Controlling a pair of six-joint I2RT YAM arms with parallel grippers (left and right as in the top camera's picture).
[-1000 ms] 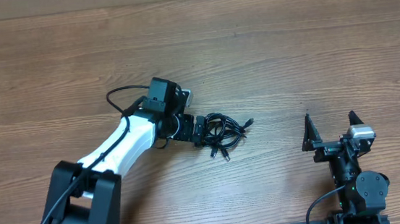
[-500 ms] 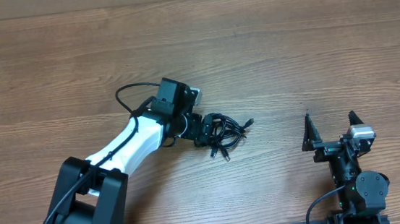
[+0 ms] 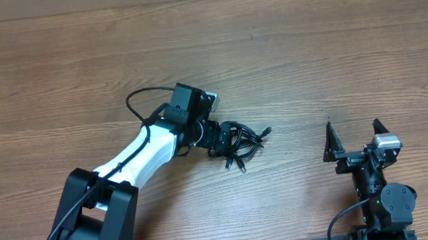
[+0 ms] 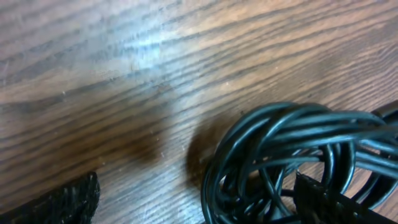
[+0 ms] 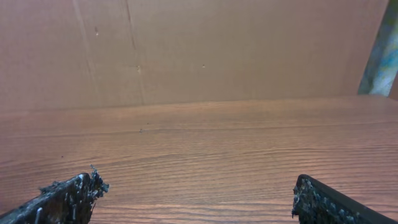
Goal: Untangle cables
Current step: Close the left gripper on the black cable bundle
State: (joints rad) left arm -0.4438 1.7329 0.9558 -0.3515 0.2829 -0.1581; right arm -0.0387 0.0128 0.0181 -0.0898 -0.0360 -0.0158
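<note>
The cables (image 3: 239,141) lie as one tangled black bundle on the wooden table (image 3: 309,57), with small plugs sticking out at its right and lower edges. My left gripper (image 3: 218,139) is open at the bundle's left side. In the left wrist view the looped cables (image 4: 292,155) fill the lower right. One finger (image 4: 326,202) sits in among the loops and the other finger (image 4: 59,202) rests apart on bare wood, so the left gripper (image 4: 198,190) straddles the bundle's edge. My right gripper (image 3: 354,140) stands open near the front right, far from the cables.
The left arm's thicker black wire (image 3: 144,99) loops above its wrist. In the right wrist view the open right gripper (image 5: 196,190) faces bare wood and a brown cardboard wall (image 5: 199,50) at the table's far edge.
The left arm has slid a little to the right, bringing its open fingers onto the left edge of the cable bundle. The right arm has not moved.
</note>
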